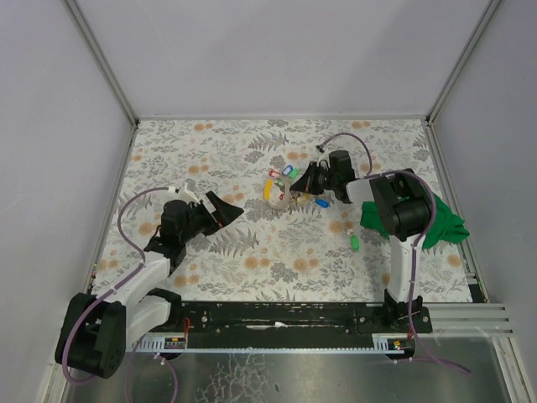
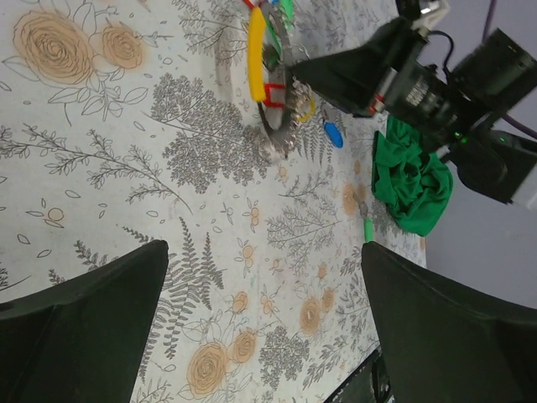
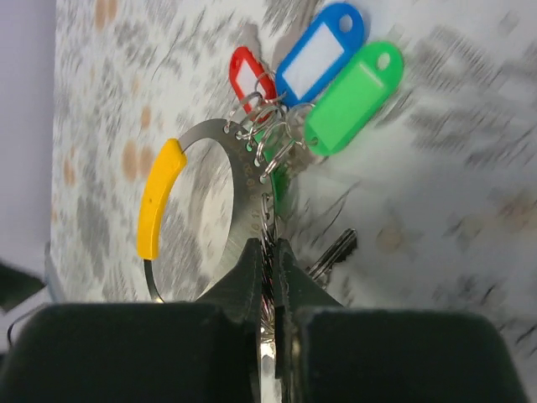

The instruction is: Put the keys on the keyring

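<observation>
The keyring (image 1: 279, 193) is a grey metal ring with a yellow sleeve (image 3: 159, 198), at the table's middle back. Red (image 3: 245, 74), blue (image 3: 320, 49) and green (image 3: 354, 94) tagged keys hang on it. My right gripper (image 1: 304, 181) is shut on the ring's flat metal band (image 3: 243, 220), beside a bare metal key (image 3: 332, 252). A loose blue-tagged key (image 1: 320, 202) lies next to the ring, and a loose green-tagged key (image 1: 355, 243) lies nearer the front. My left gripper (image 1: 225, 211) is open and empty, left of the ring. Its fingers (image 2: 84, 327) frame bare table.
A crumpled green cloth (image 1: 440, 222) lies at the right edge, behind the right arm; it also shows in the left wrist view (image 2: 411, 180). White walls with metal rails (image 1: 109, 75) close the table's back and sides. The table carries a floral-print cover (image 1: 252, 252).
</observation>
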